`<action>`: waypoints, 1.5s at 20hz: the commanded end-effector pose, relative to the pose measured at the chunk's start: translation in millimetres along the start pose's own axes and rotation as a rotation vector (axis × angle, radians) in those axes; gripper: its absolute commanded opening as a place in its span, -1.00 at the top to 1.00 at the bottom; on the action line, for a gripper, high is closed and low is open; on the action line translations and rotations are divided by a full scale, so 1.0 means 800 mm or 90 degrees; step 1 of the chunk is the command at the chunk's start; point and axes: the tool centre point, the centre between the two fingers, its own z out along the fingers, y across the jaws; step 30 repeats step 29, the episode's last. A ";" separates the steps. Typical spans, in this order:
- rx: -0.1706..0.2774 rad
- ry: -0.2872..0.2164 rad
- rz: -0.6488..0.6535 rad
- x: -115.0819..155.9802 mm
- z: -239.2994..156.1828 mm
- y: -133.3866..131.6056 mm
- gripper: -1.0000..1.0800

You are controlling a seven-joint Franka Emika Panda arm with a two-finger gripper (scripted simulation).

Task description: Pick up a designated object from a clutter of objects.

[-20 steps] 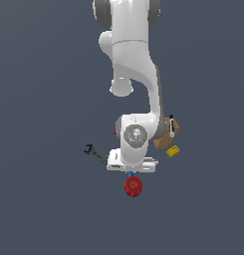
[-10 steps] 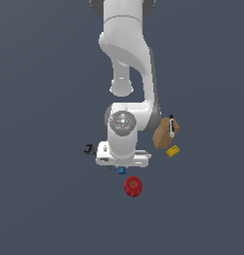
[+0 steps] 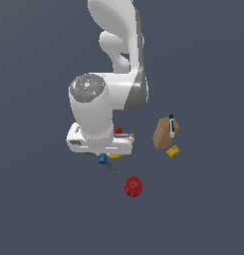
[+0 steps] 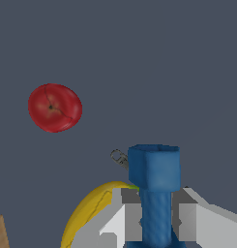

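Note:
The designated object, a tiny bright blue item (image 4: 155, 167) with a short stem and a wider head, sits between my gripper's (image 4: 156, 215) two fingers. The jaws are closed on its stem, with the head sticking out past the fingertips. In the exterior view the blue item (image 3: 102, 159) shows just under the white hand (image 3: 98, 142), held above the floor. The rest of the clutter lies below: a yellow banana (image 4: 91, 208) right behind the fingers, a red apple (image 4: 54, 107) well apart, and a dark wrench tip (image 4: 119, 157).
In the exterior view the red apple (image 3: 133, 186) lies alone toward the front. A brown box (image 3: 164, 132) with a black-and-white marker (image 3: 171, 125) on it and a yellow block (image 3: 173, 150) are at the exterior view's right. A strawberry (image 3: 118, 130) peeks out behind the hand.
The arm has swung toward the exterior view's left and risen toward the camera, looming larger. The blue item has come up with the hand, away from the apple.

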 end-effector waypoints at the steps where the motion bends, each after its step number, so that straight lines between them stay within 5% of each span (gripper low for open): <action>1: 0.000 0.000 0.000 -0.001 -0.033 0.022 1.00; 16: 0.000 0.000 0.000 0.006 -0.202 0.137 1.00; 30: -0.001 0.000 0.000 0.011 -0.241 0.164 1.00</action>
